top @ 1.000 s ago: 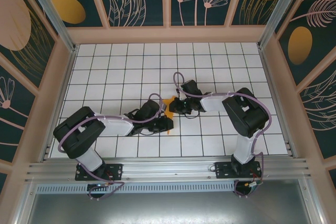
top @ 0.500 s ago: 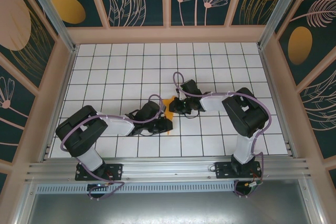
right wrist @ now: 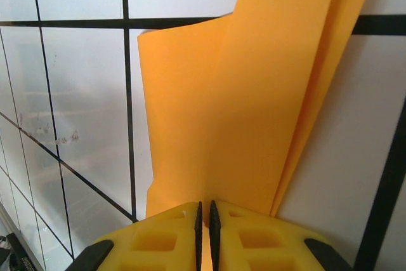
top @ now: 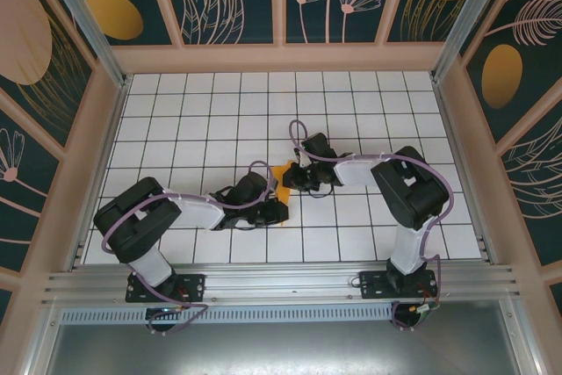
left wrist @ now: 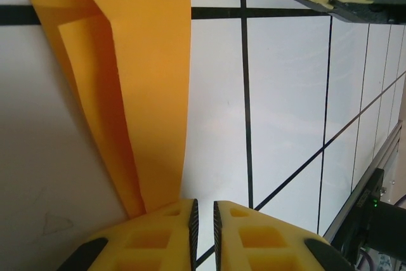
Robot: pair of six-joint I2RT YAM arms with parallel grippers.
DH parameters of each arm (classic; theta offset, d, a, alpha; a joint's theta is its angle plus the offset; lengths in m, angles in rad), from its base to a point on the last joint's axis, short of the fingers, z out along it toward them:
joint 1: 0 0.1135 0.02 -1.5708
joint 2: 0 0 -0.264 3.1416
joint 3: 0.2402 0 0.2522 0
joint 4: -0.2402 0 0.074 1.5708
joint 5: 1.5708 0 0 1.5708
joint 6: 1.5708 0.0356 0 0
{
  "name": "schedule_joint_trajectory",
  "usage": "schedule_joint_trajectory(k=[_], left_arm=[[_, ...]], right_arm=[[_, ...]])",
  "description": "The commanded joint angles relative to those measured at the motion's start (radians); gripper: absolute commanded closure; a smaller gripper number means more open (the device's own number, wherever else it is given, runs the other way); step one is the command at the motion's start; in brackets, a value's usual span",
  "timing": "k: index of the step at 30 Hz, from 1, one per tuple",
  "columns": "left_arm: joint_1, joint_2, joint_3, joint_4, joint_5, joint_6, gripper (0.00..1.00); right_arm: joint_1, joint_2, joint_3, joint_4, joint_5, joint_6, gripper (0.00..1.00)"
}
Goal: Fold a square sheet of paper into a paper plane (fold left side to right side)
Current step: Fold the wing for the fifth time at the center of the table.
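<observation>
Change: left arm has drawn back slightly; right arm unmoved.
Left gripper (left wrist: pixel 203 220): pressed nearly together; orange paper (left wrist: pixel 146 61) lies ahead, its tip touching one finger.
Right gripper (right wrist: pixel 203 211): pressed nearly together on the paper's edge.
Around: gridded table (left wrist: pixel 285 93); from above, the arms cover most of the paper.

Tabletop (top: pixel 176 111): white tiles, black grid lines. Lying on it is the orange sheet of paper (top: pixel 281 172), folded into overlapping layers with sharp creases. It sits near the middle, slightly toward the near edge. A grid line runs under it in both wrist views.
</observation>
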Motion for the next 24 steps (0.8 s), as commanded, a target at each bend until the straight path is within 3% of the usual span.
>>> schedule_joint_trajectory(k=[1, 24], left_arm=[[-0.02, -0.001, -0.032, -0.049, 0.019, 0.008, 0.81], [-0.062, -0.126, -0.055, -0.106, 0.015, 0.006, 0.84]], right_arm=[[0.006, 0.07, -0.005, -0.075, 0.104, -0.031, 0.84], [0.005, 0.077, 0.001, -0.081, 0.105, -0.033, 0.84]])
